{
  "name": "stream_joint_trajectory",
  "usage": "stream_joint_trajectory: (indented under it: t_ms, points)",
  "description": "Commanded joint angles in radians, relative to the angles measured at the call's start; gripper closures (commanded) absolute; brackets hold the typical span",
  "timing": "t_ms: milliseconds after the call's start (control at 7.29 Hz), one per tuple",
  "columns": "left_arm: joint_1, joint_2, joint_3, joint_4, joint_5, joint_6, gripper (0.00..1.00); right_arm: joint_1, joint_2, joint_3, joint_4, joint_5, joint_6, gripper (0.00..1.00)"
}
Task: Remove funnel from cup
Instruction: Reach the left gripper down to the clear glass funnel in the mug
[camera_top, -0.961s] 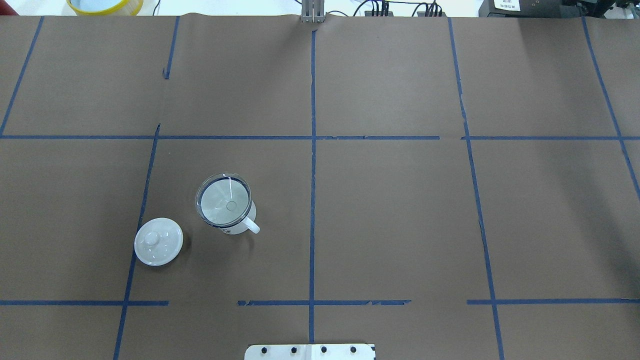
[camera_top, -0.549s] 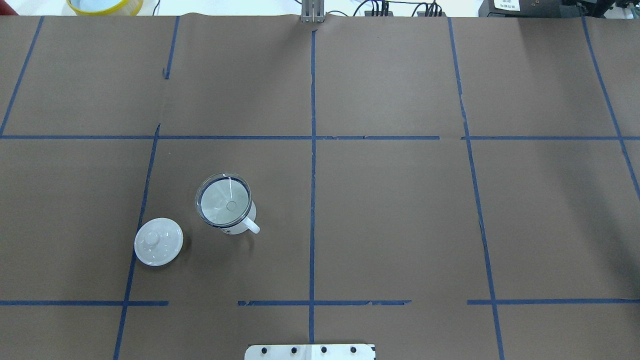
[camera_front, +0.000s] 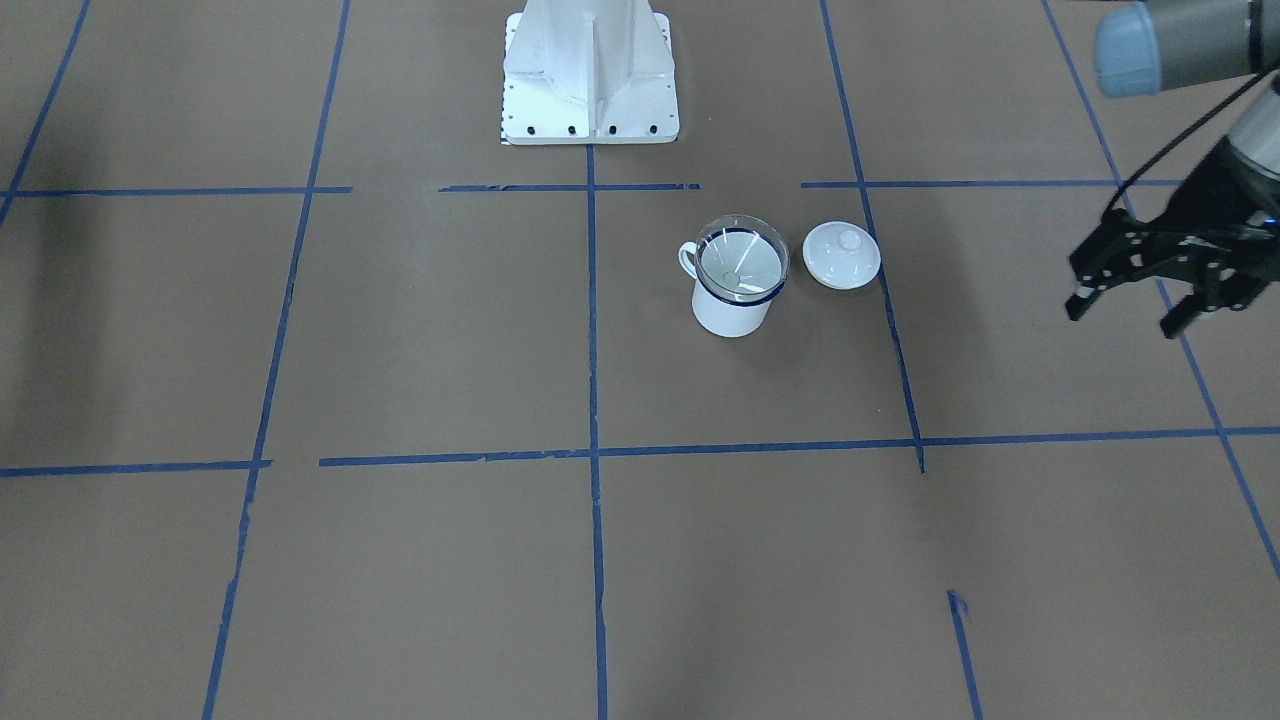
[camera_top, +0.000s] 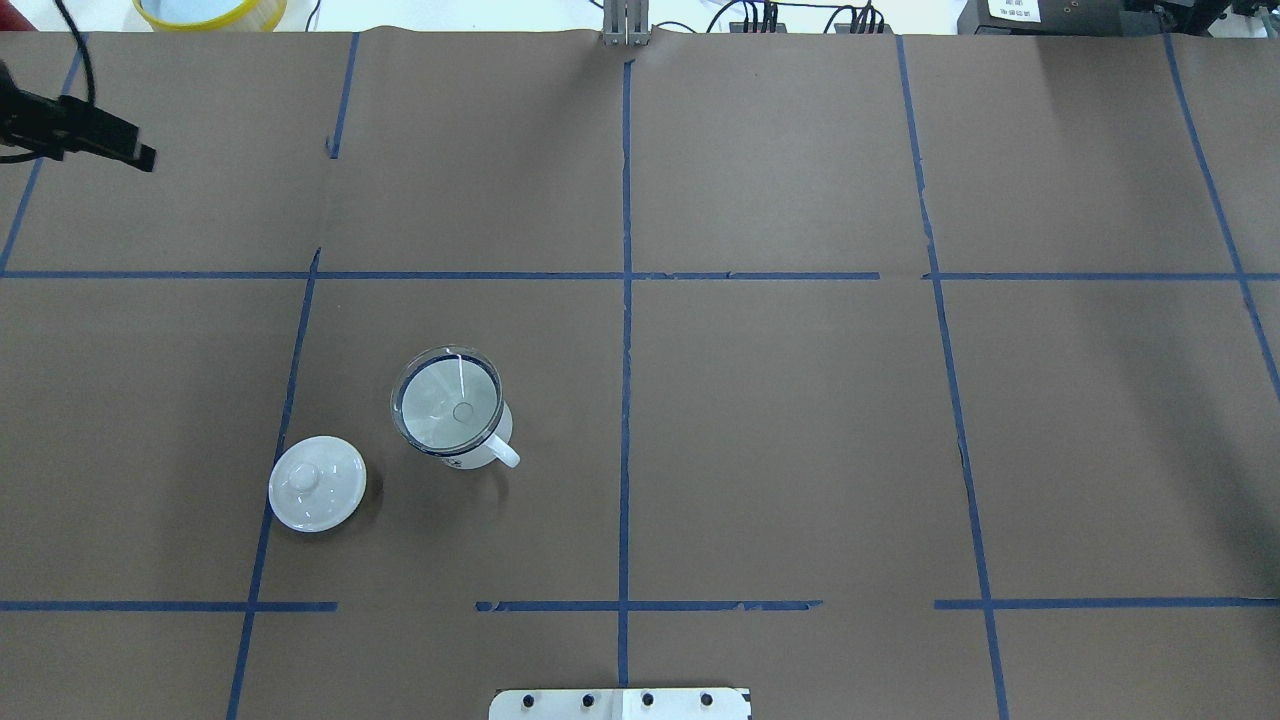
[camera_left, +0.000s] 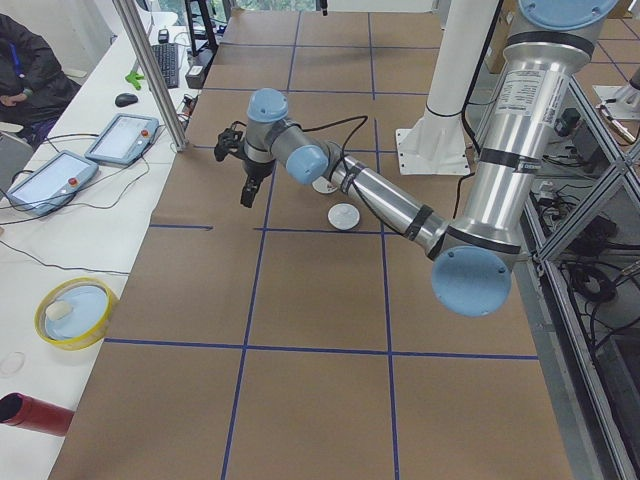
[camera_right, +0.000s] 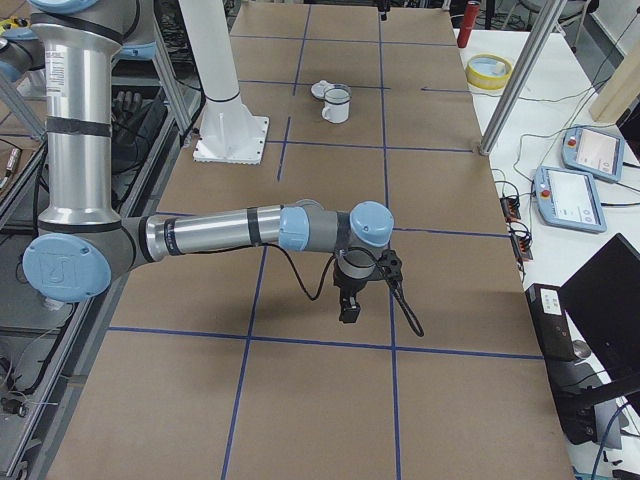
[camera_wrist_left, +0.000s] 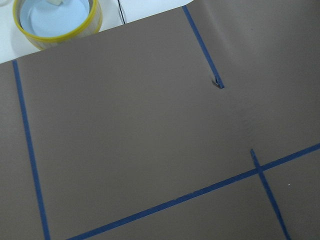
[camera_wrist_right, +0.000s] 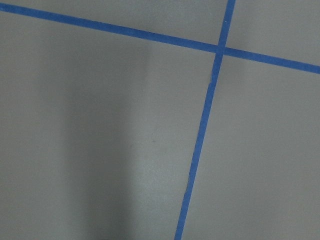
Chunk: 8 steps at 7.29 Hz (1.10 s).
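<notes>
The clear funnel (camera_top: 447, 400) sits upright in the mouth of the white cup (camera_top: 497, 438), which has a dark blue rim and stands left of the table's centre line. Both also show in the front-facing view, the funnel (camera_front: 742, 262) in the cup (camera_front: 733, 312). My left gripper (camera_front: 1125, 314) is open and empty, hovering far out to the robot's left of the cup. One of its fingers (camera_top: 125, 148) shows at the overhead view's upper left edge. My right gripper (camera_right: 350, 300) shows only in the exterior right view, far from the cup; it is open.
A white domed lid (camera_top: 317, 483) with a knob lies on the table close to the cup, on its left. A yellow-rimmed bowl (camera_top: 210, 10) sits off the far edge of the brown mat. The robot base (camera_front: 590, 75) stands at the near middle.
My left gripper has come into the overhead view at the upper left edge; it was out of view before. The cup, funnel and lid have not moved.
</notes>
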Motion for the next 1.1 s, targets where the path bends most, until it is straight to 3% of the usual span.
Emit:
stream_joint_trajectory:
  t_ms: [0,275,549,961]
  points:
    - [0.246,-0.218,-0.055,0.182,0.149,-0.378,0.00,0.000,0.002,0.000,0.000,0.000,0.000,0.00]
    - [0.387,-0.274,-0.071,0.244,0.205,-0.544,0.00,0.000,0.002,0.000,0.000,0.000,0.000,0.00]
    - [0.505,-0.293,-0.052,0.238,0.277,-0.570,0.00,0.000,0.000,0.000,0.000,0.000,0.000,0.00]
    - [0.570,-0.296,0.050,0.163,0.282,-0.570,0.03,0.000,0.000,0.000,0.000,0.000,0.000,0.00]
